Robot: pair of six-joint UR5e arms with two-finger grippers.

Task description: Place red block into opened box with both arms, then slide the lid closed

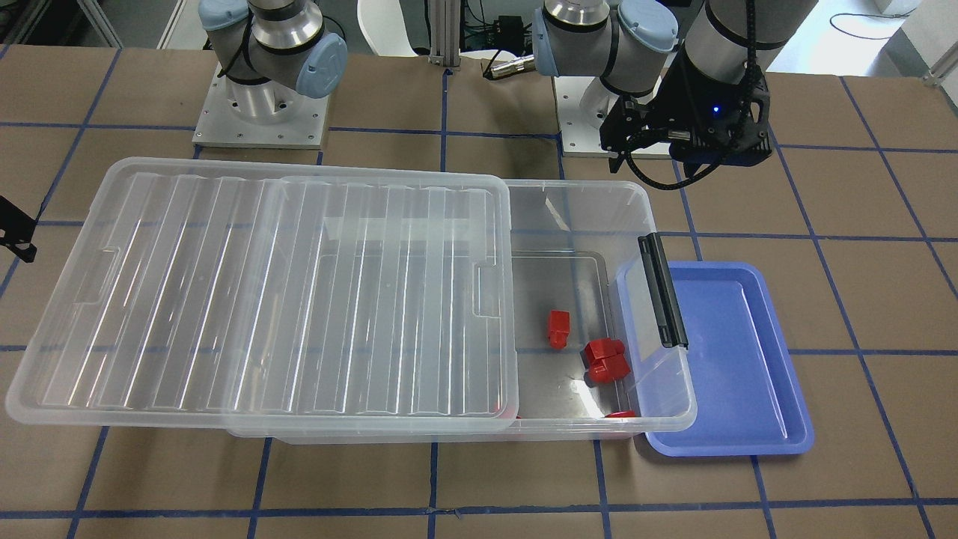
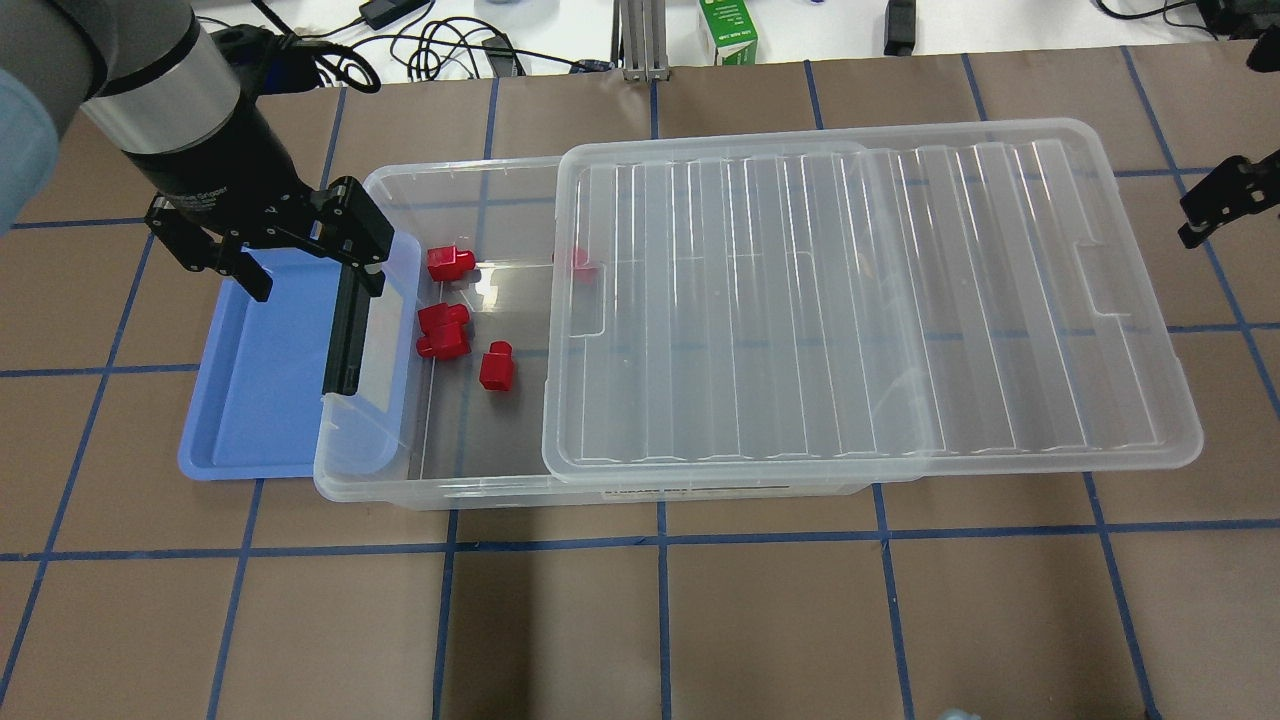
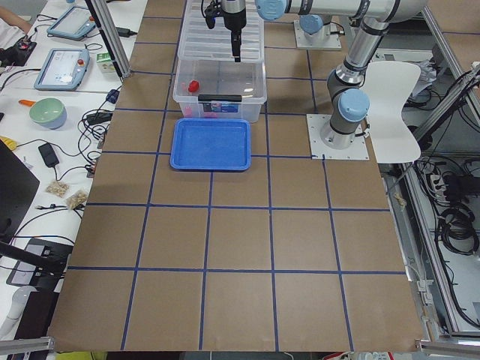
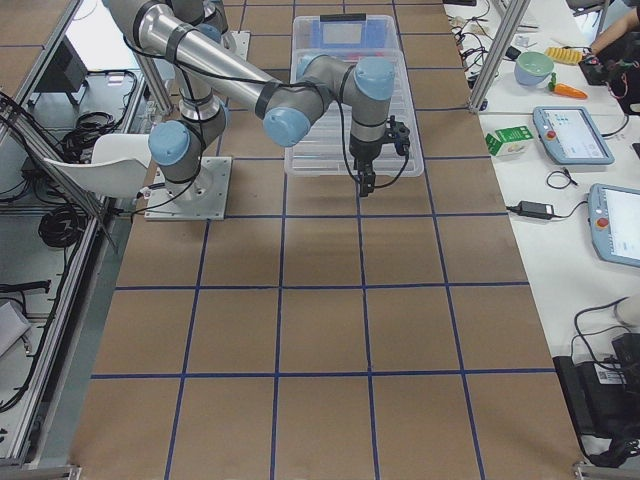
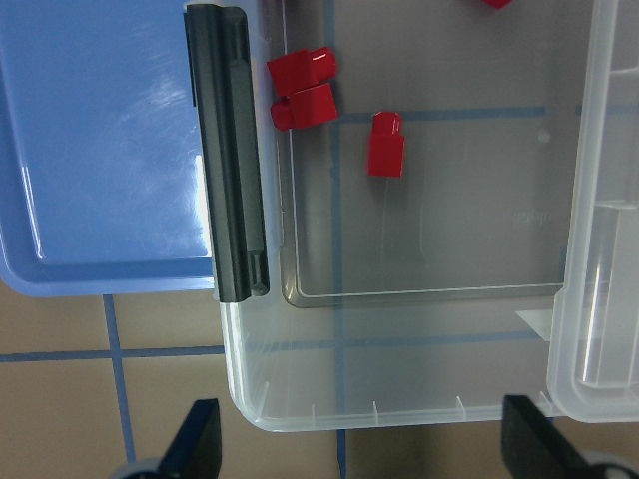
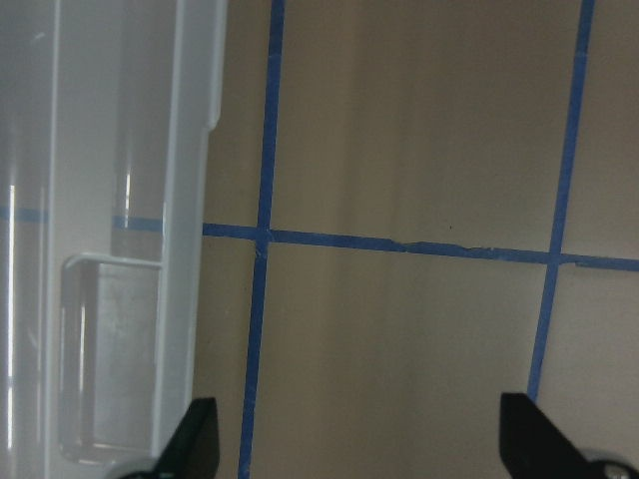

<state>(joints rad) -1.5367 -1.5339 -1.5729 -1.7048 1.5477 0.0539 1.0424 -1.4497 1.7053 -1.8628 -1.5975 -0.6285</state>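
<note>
Fingers of left gripper [image 5: 365, 444] wide apart, empty, over latch end of box [image 2: 440, 494] | right gripper [image 6: 354, 441] likewise, beyond end of lid [image 2: 860, 300] | red block [image 2: 496, 366] lies crosswise, stub toward box's far wall

Brown table [image 2: 640, 620] w/ blue grid; white chair [image 3: 395, 94].

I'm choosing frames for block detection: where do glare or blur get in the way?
Overhead exterior: a bright glare patch on the box floor, and a red piece shows hazy under the lid. Left wrist-mounted: sharp, the red block clear, mild sheen on the blue tray. Right wrist-mounted: soft, the lid's edge slightly blurred.
</note>
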